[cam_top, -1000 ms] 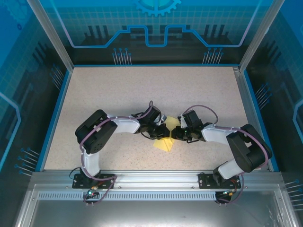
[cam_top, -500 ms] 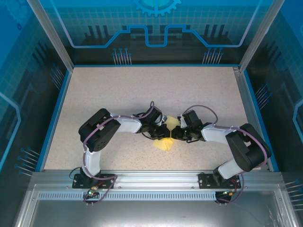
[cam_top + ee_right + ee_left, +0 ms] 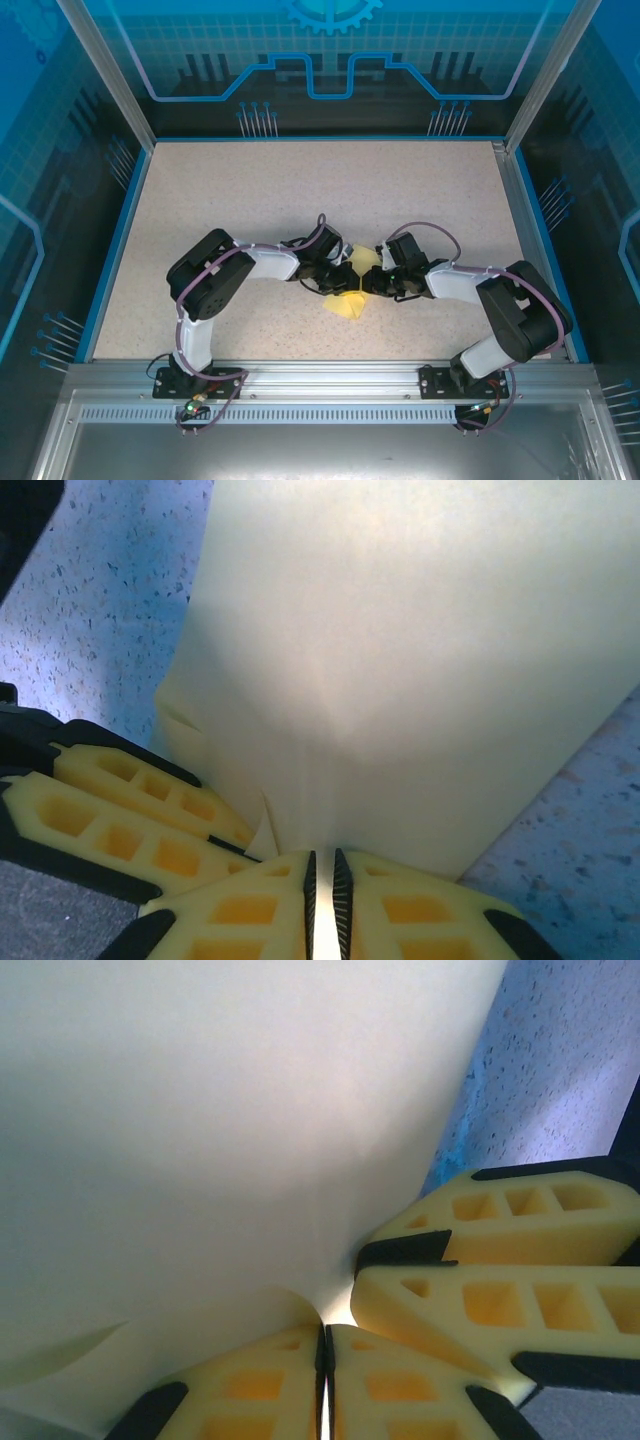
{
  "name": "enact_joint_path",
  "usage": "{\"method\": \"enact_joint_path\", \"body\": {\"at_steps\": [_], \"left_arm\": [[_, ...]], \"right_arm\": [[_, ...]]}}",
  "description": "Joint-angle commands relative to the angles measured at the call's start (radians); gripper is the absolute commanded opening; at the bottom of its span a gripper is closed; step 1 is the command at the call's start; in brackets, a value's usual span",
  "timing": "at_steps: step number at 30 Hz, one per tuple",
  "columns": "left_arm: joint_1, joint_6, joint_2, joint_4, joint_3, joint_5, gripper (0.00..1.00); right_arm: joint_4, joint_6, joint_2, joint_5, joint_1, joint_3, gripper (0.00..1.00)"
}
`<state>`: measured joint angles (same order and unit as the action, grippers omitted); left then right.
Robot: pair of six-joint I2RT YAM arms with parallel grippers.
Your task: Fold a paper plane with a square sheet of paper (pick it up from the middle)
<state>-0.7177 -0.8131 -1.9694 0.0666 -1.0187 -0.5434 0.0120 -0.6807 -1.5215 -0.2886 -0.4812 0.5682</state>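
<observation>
Fold step prob underway: left gripper (image 3: 325, 1348) & right gripper (image 3: 322, 868), tips side by side, left clamped on sheet of paper (image 3: 350, 306) mid-table (image 3: 300, 190), right slightly open at it. Next needs synced motion w/o tearing.

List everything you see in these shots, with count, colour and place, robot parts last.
paper: one, pale yellow, table centre, pinched by the left gripper
table: one, speckled beige, under the arms
walls: blue patterned panels, around the table
rail: one, silver, near edge, carrying the arm bases
left arm: one, black and white, reaching to centre
right arm: one, black and white, reaching to centre
left gripper: one, yellow pads, shut on the paper
right gripper: one, yellow pads, slightly open at the paper
</observation>
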Motion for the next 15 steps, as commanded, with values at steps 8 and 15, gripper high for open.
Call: {"method": "enact_joint_path", "body": {"at_steps": [8,15], "left_arm": [[-0.013,-0.001,-0.062,0.042,0.008,-0.01,0.17],[-0.013,-0.018,-0.052,0.076,0.015,-0.012,0.31]], "right_arm": [[-0.073,0.023,0.126,0.022,0.013,-0.02,0.23],[-0.034,0.017,0.194,-0.003,0.018,-0.081,0.24]]}}
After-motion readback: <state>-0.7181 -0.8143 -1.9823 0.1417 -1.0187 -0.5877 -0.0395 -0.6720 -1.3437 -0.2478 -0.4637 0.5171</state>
